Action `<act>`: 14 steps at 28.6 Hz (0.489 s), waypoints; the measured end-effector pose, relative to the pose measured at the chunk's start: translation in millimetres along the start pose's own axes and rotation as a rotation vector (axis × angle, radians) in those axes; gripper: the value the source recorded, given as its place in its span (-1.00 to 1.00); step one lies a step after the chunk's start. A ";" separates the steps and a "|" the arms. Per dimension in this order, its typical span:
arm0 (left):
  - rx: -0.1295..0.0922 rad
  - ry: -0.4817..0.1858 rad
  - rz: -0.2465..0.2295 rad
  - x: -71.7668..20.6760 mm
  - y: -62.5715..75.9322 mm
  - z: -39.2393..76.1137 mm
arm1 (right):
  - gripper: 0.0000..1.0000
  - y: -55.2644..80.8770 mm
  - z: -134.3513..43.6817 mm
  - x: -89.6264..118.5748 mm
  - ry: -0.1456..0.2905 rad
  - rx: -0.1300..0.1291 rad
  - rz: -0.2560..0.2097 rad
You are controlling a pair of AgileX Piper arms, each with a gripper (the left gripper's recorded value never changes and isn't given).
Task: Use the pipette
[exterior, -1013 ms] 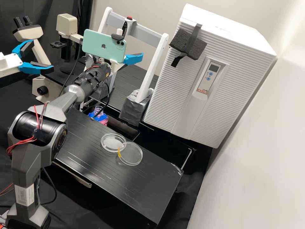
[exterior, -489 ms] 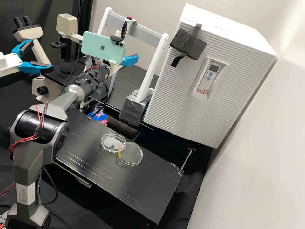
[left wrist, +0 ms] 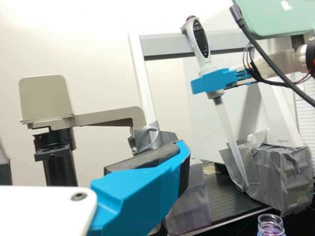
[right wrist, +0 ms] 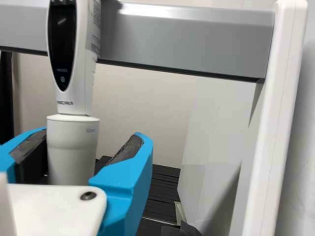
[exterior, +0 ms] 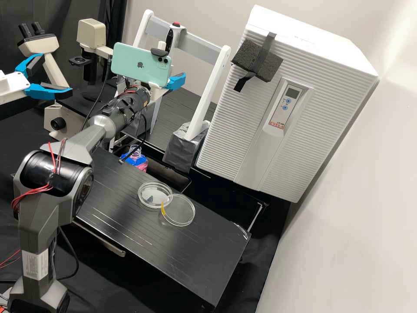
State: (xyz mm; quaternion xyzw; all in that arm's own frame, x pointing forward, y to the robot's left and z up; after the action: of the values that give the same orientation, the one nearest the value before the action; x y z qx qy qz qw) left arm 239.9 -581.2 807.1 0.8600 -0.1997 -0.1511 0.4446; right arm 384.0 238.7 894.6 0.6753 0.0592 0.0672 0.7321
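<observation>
Two petri dishes (exterior: pixel 167 203) on black tray (exterior: pixel 195 256), left gripper (exterior: pixel 52 74) jaws spread on nothing beside microscope (exterior: pixel 56 121), farther back right gripper (right wrist: pixel 81 147) jaws spread loosely around pipette (right wrist: pixel 71 73) at white stand (right wrist: pixel 197 44) crossbar

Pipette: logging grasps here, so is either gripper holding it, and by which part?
Not held yet. The right gripper has jaws around the pipette at its lower barrel, a gap beside one. The left gripper is empty.
</observation>
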 end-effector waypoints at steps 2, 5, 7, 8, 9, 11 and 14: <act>0.000 0.000 0.000 0.0 0.0 0.0 | -1.00 0.1 -2.1 0.0 0.005 0.001 -0.003; 0.002 0.003 0.000 0.0 0.1 -1.2 | -1.00 -1.1 -2.5 -0.1 0.005 0.001 -0.012; 0.005 0.004 0.000 0.0 0.2 -2.0 | -1.00 -1.5 -2.4 -0.1 0.005 0.001 -0.016; 0.003 0.004 0.000 0.0 0.2 -2.0 | -1.00 -1.5 -2.4 -0.1 0.005 0.001 -0.016; -0.002 0.004 0.000 0.0 0.2 -2.0 | -1.00 -1.5 -2.4 -0.1 0.005 0.001 -0.016; -0.014 0.009 0.001 -0.1 0.4 -3.2 | -1.00 -1.5 -2.4 -0.1 0.005 0.001 -0.016; -0.011 0.012 0.001 -0.1 0.5 -4.9 | -1.00 -1.5 -2.4 -0.1 0.005 0.001 -0.016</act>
State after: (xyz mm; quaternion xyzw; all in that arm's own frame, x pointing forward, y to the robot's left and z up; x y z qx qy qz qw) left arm 241.8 -578.0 810.2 0.8584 -0.1966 -0.1467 0.4505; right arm 383.6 241.0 892.9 0.6751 0.0664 0.0628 0.7320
